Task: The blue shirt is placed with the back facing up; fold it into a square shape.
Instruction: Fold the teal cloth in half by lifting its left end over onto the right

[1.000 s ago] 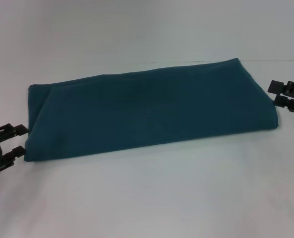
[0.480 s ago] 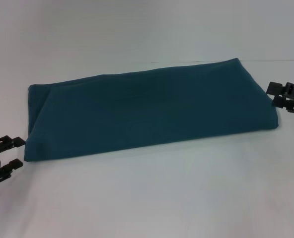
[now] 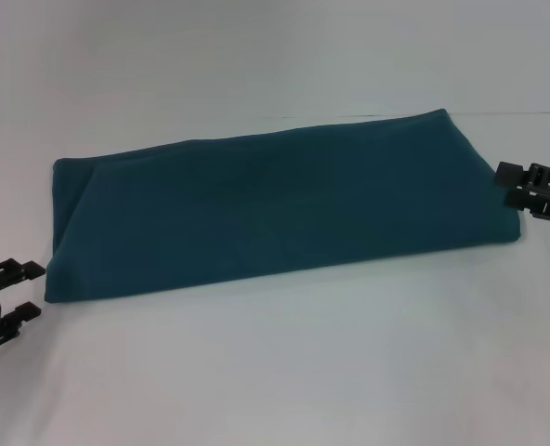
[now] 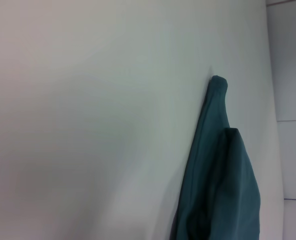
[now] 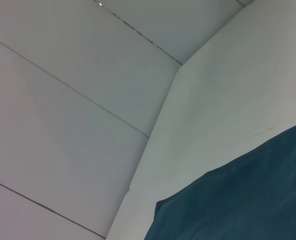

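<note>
The blue shirt (image 3: pixel 275 214) lies on the white table (image 3: pixel 284 372) folded into a long band, plain side up. It runs from near left to far right. My left gripper (image 3: pixel 32 290) stands open just off the band's near left corner, a small gap away, holding nothing. My right gripper (image 3: pixel 512 184) is at the band's right end, well above the cloth edge. The left wrist view shows a folded end of the shirt (image 4: pixel 223 175) on the table. In the right wrist view a corner of the shirt (image 5: pixel 248 200) fills the lower part.
White table top (image 3: pixel 256 65) surrounds the shirt on all sides. Panelled white walls (image 5: pixel 63 100) rise behind the table in the right wrist view.
My left gripper has backed away from the shirt's left edge, down and to the left. My right gripper has stayed almost still above the shirt's right end. The shirt's left fold has not changed.
</note>
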Controlling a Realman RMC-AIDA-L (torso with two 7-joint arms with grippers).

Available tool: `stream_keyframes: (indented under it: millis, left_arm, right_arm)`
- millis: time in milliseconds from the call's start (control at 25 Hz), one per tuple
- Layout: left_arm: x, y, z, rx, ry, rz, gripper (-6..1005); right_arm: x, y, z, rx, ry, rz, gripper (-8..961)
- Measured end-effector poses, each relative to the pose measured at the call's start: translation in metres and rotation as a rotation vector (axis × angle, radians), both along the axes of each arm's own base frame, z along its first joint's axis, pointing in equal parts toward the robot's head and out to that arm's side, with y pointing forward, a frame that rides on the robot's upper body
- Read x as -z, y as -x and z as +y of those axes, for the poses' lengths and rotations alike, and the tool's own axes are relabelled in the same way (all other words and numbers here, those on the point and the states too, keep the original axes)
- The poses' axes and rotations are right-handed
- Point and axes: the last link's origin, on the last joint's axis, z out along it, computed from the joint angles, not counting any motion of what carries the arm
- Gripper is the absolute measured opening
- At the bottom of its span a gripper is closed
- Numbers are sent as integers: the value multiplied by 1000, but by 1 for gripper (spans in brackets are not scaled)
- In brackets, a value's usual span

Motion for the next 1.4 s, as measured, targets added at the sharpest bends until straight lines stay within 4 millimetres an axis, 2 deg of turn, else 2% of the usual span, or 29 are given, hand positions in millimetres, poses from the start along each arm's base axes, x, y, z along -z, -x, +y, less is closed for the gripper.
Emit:
stream_keyframes:
  millis: [1400]
  left_arm:
    - [15,-8,18,5,15,0,630]
  right_arm:
    - [-2,0,0,-4,-10,1,942]
